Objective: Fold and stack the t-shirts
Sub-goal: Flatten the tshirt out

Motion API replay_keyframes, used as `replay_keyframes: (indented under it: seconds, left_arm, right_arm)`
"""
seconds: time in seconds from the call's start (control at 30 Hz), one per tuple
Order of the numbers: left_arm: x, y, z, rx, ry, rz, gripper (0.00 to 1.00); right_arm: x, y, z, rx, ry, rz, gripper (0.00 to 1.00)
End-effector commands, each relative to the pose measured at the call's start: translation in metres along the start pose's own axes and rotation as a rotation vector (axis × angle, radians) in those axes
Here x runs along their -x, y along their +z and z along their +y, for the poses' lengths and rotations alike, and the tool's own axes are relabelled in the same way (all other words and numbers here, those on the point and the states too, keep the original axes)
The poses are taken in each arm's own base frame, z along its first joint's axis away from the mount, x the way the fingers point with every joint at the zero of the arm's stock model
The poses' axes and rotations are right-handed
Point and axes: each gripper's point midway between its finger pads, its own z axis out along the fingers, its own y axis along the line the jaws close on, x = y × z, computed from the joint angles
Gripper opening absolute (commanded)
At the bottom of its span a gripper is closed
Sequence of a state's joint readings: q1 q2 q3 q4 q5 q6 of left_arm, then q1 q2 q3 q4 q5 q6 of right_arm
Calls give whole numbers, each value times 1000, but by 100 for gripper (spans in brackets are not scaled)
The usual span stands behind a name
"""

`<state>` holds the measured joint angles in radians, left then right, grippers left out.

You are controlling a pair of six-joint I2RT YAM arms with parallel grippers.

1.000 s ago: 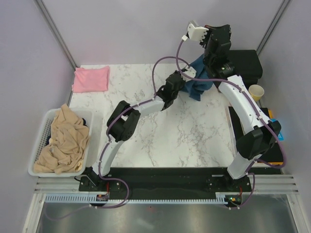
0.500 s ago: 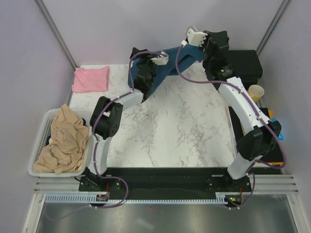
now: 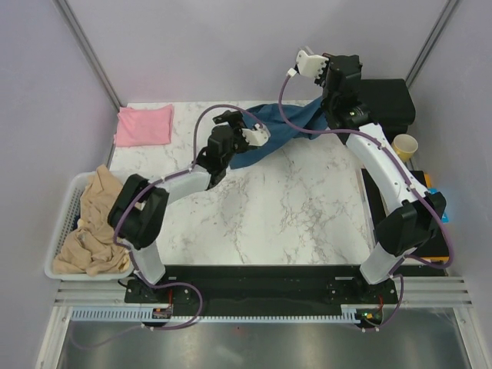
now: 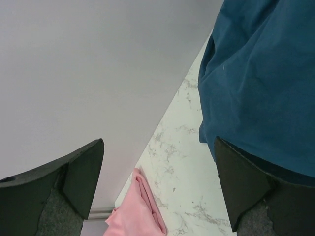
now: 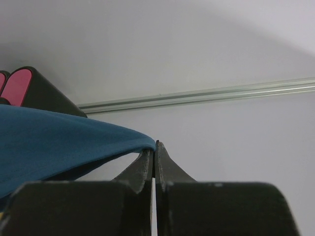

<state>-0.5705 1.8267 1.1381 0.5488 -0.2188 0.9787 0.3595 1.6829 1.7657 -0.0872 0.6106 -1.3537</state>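
White marble-pattern table (image 3: 307, 215), evenly lit, no hard shadows. Plain pale lilac-grey back wall (image 3: 231, 46) behind table; same walls left (image 3: 38, 115) and right (image 3: 470, 92) of it. Slanted metal posts (image 3: 88, 54) rise from table's far corners. White slotted basket (image 3: 65, 201) on table's near left corner. Black box (image 3: 392, 96) and paper cup (image 3: 405, 146) on table's far right corner. Black plate (image 3: 269, 277) along table's near edge, then slotted rail (image 3: 254, 314), then grey metal sheet (image 3: 254, 346).
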Motion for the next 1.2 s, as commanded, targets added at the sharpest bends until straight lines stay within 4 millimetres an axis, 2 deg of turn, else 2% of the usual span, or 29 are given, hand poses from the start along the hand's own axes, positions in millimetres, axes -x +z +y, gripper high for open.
replay_keyframes:
  seconds: [0.0,0.03,0.07,0.1,0.17,0.27,0.3,0.53,0.83,0.9,1.17]
  left_arm:
    - [29,-35,-11,-186,-96,-124,98]
    - [34,-41,-23,-256,-101,-151,97]
    - [28,-50,-40,-325,-109,-136,96]
    - [29,-56,-43,-350,-119,-144,96]
    - [25,-66,-67,-424,-128,-149,91]
    - [14,-66,-90,-460,-118,-114,86]
    - [6,-60,-95,-445,-115,-91,86]
    - [-17,-31,-101,-352,-64,-41,83]
    - [-28,-15,-120,-393,-69,-28,79]
    - [-30,-18,-130,-454,-77,-20,78]
    - [-42,-22,-144,-573,-91,2,78]
  right_arm:
    - [-12,-14,-25,-58,59,25,0]
    - [-12,-14,-23,-55,59,24,0]
    - [-12,-13,-23,-54,58,24,0]
    - [-12,-12,-22,-53,57,24,0]
    - [-10,-11,-22,-54,62,23,0]
    - [-9,-9,-22,-55,63,21,0]
    - [-8,-8,-21,-52,61,21,0]
    - [-5,-4,-20,-53,62,21,0]
    - [-6,-4,-17,-47,65,26,0]
    - [-6,-4,-17,-47,63,26,0]
    - [-5,-2,-17,-48,61,24,0]
